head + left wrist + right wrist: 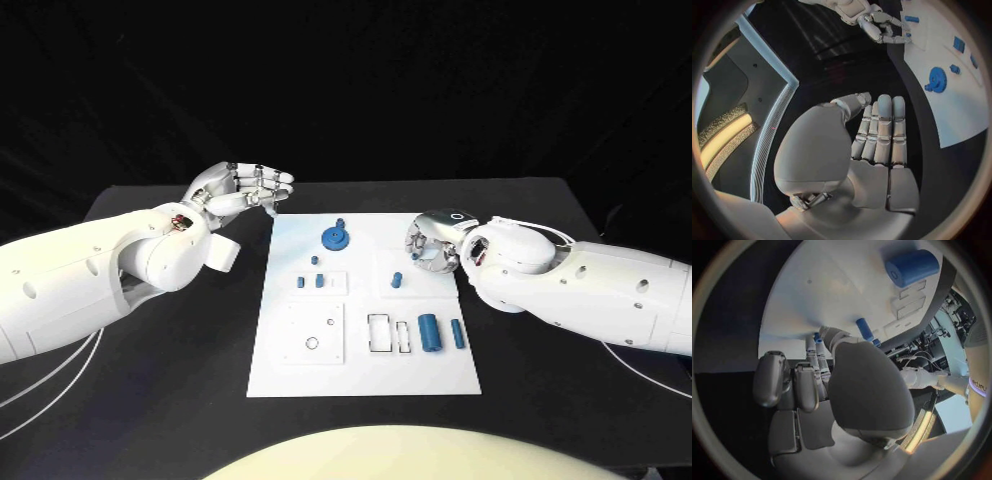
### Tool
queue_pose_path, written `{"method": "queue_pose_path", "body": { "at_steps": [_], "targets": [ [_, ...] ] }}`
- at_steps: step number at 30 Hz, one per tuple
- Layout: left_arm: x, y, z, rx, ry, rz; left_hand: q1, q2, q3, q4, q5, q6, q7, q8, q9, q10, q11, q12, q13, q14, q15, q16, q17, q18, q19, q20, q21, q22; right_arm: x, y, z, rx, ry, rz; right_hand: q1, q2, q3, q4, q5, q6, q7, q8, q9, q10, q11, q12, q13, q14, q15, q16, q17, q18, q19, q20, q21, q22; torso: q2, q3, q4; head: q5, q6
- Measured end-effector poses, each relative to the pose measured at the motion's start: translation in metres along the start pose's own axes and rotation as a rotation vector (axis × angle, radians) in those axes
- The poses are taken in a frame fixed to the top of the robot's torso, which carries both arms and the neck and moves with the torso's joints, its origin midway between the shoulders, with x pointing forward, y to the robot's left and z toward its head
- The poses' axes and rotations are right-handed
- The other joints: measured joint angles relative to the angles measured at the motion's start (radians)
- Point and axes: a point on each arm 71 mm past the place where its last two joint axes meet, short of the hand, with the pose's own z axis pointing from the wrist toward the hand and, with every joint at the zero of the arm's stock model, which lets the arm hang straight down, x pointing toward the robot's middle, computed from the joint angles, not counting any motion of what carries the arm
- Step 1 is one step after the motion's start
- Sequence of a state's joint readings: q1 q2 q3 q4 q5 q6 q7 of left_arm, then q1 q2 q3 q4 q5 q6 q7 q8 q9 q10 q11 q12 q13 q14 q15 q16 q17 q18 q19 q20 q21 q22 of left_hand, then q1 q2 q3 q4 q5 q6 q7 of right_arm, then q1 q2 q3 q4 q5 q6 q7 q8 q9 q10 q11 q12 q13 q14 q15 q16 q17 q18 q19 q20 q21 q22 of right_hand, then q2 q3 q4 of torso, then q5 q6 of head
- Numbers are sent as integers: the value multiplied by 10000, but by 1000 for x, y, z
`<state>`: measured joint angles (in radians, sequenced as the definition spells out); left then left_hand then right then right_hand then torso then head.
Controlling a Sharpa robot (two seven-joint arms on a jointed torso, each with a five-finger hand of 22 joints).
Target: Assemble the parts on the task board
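Several parts [427, 330] lie on the task board [361, 375], near the right robot hand [433, 248].

White rounded arm shells; silver segmented left hand [242, 188], right hand [436, 243]; thin pale cables, possibly wiring.

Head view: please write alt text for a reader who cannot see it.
A white rectangular task board lies on a black table with small blue parts on it: a gear, a thick cylinder, a thin rod. The left hand hovers off the board's far left corner; the right hand is over its right edge.
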<state>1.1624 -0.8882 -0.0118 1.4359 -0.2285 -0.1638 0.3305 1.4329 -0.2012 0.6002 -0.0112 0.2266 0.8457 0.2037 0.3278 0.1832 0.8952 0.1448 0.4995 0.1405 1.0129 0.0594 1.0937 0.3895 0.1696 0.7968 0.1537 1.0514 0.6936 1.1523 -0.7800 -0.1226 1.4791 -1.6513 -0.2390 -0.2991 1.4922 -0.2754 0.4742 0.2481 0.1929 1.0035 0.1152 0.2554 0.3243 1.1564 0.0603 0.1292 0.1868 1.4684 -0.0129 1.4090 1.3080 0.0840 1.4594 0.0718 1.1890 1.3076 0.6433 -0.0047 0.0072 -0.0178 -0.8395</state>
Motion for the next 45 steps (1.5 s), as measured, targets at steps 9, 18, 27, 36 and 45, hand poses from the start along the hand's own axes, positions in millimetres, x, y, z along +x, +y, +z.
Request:
{"method": "queue_pose_path", "body": {
  "at_steps": [9, 18, 27, 36, 45],
  "targets": [
    [-1, 0, 0, -1, -37, -67, 0, 0, 0, 1, 0, 36, 35, 0, 0, -36, -36, 39, -11, 1, 0, -39, -9, 0, 0, 0, 0, -1, 1, 1, 4, 37, -65, -48, 3, 414, 647, -290, -128, 419, -64, 198, 194, 607, -103, -153, -202, -36, -35, 58, -1, -36, 36, -36, 328, -2, 0, 7, 0, -23, -27],
    [-1, 0, 0, -9, -46, -91, -53, 53, 0, 0, 0, 36, 35, 0, -8, -35, -36, 39, -11, 1, 0, -39, -20, 0, 0, 0, 0, -2, 2, 5, 7, 34, -131, -179, -41, 508, 891, -627, 119, 672, -68, 426, 412, 986, 23, -244, -281, 1, -71, 154, -2, -151, 36, -36, 797, -3, -1, 1, -5, -60, -56],
    [-2, 0, -1, -35, -69, -93, -53, 53, 0, 1, 0, 36, 34, -1, -8, -35, -36, 38, -10, 1, 0, -38, -19, 0, 1, 0, 1, -2, 5, 8, 4, 83, -332, -361, -132, 599, 1153, -915, 279, 739, -65, 505, 583, 1113, 147, -375, -370, -34, -105, 192, -3, -151, 36, -36, 1008, 2, -9, -4, -7, -81, -73],
    [-3, 0, -1, -49, -81, -91, -53, 52, 0, 1, 0, 35, 34, -1, -7, -35, -36, 38, -20, 1, 0, -38, -29, 0, 1, 0, 1, -3, 9, 9, -2, 176, -678, -358, -134, 600, 1222, -985, 277, 806, -62, 542, 651, 1180, 217, -495, -391, -35, -105, 192, -4, -151, 35, -36, 1179, 4, -19, -7, -10, -86, -56],
    [-3, 1, -1, -56, -95, -86, -53, 52, 0, 1, 0, 35, 34, -1, -7, -72, 2, 38, -19, 1, 0, -37, -29, 0, 1, 0, 1, -4, 2, 9, -9, 138, -1170, -163, -140, 600, 1317, -1081, 270, 808, -65, 542, 679, 1179, 218, -544, -404, 1, -141, 192, -6, -306, 35, -36, 1266, 3, -25, -6, -12, -91, -8]
  ]
}}
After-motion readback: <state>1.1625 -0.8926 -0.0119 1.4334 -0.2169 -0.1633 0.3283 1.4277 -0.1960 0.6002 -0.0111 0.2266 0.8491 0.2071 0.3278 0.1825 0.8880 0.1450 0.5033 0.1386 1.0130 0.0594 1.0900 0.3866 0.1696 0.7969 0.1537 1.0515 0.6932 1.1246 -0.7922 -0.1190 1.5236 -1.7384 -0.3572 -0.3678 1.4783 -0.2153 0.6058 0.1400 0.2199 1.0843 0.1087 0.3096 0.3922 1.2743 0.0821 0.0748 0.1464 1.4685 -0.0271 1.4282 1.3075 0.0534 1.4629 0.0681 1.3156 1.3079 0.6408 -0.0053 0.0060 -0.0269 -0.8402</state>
